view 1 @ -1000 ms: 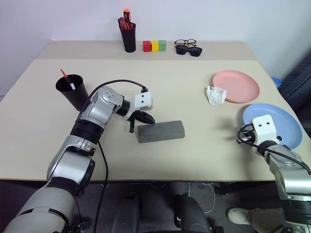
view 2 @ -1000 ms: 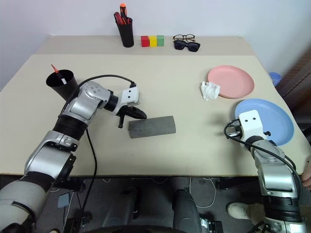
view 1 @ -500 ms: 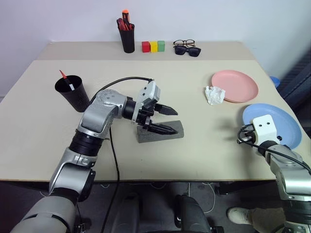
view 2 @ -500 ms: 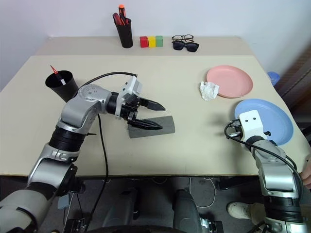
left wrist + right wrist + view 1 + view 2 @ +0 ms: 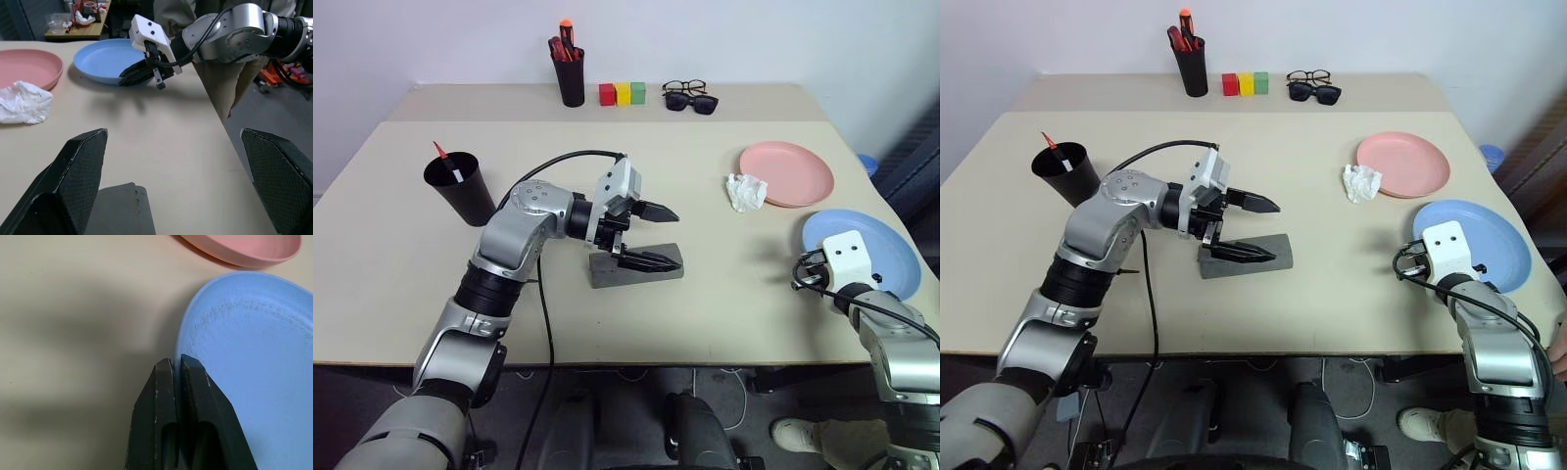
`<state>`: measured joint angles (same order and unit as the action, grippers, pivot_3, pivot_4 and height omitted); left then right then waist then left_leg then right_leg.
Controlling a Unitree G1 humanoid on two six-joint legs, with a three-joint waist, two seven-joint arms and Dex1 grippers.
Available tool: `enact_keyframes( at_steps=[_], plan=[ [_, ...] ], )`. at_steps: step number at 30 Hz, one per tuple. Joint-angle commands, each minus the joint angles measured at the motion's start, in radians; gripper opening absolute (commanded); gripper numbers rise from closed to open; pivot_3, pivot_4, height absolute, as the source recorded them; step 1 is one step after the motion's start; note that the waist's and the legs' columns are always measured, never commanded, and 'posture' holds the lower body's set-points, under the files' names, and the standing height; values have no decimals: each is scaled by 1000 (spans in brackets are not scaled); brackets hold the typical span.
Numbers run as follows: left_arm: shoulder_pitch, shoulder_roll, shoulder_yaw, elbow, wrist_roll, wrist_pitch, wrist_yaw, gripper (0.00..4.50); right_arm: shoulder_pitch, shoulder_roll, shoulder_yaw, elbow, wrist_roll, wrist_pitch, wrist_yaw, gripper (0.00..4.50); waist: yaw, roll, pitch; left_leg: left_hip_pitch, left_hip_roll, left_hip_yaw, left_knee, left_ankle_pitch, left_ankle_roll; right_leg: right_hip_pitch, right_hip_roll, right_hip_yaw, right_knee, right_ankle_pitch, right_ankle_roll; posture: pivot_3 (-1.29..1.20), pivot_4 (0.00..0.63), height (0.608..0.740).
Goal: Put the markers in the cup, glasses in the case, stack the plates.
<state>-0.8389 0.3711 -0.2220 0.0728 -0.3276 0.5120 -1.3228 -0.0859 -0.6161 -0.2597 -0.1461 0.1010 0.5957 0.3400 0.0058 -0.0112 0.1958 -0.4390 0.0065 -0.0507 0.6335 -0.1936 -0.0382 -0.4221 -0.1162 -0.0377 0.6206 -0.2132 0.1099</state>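
Note:
The grey case (image 5: 607, 273) lies closed at the table's middle. My left gripper (image 5: 668, 237) is open above it and points right, with nothing between its fingers. Its lower finger (image 5: 646, 260) is well above the lid. A black cup (image 5: 462, 188) at the left holds a red marker (image 5: 442, 155). The pink plate (image 5: 789, 173) and the blue plate (image 5: 871, 245) lie apart at the right. My right gripper (image 5: 177, 363) is shut on the blue plate's rim (image 5: 195, 308). The glasses lie at the back edge.
A crumpled white tissue (image 5: 747, 191) lies beside the pink plate. Along the back edge stand a black pen holder (image 5: 572, 76) with markers, three coloured blocks (image 5: 624, 93), dark-framed spectacles (image 5: 686, 87) and black sunglasses (image 5: 693, 102). A black cable (image 5: 558, 162) loops over my left arm.
My left gripper was shut at the case's left end. It has opened, risen and swung to point right over the case. The right arm has not moved.

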Motion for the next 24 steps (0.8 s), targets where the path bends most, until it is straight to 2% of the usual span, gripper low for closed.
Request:
enact_keyframes(
  at_steps=[1, 8, 15, 18, 24],
  plan=[
    [-16, -5, -4, -10, -12, -27, 7, 4455, -2, -23, -35, -33, -6, 1, -4, 0, 0, 0, 0, 0, 0, 0, 0, 0, 0, 0, 0, 0, 0, 0, 0, 0, 150, 740],
    [-13, -7, -7, -1, -7, -46, 22, 4455, -35, -40, -50, -47, -18, 5, -21, 0, 2, 0, 0, 0, 0, 0, 0, 0, 0, 0, 0, 0, 0, 0, 0, 0, 150, 740],
    [-4, -5, -2, -12, -10, -38, 44, 4455, -247, -120, -7, -9, -32, 15, 3, 0, -8, 1, 0, 1, 0, 1, -1, 0, 0, 0, 0, 1, 0, 0, 0, 0, 150, 740],
    [0, -2, 2, -19, -14, -33, 56, 4455, -381, -140, 52, 117, -48, -43, 38, 0, -16, 1, 0, 1, 0, 1, -1, 0, 0, 0, 0, 1, 0, 0, 0, 0, 150, 740],
    [25, 6, 24, -50, -12, -28, 123, 4455, -730, -90, 220, 643, -140, -354, 95, 0, -25, 1, 1, 1, 0, 2, -2, 0, 0, 0, 0, 2, -1, 1, 2, 0, 150, 740]
  ],
)
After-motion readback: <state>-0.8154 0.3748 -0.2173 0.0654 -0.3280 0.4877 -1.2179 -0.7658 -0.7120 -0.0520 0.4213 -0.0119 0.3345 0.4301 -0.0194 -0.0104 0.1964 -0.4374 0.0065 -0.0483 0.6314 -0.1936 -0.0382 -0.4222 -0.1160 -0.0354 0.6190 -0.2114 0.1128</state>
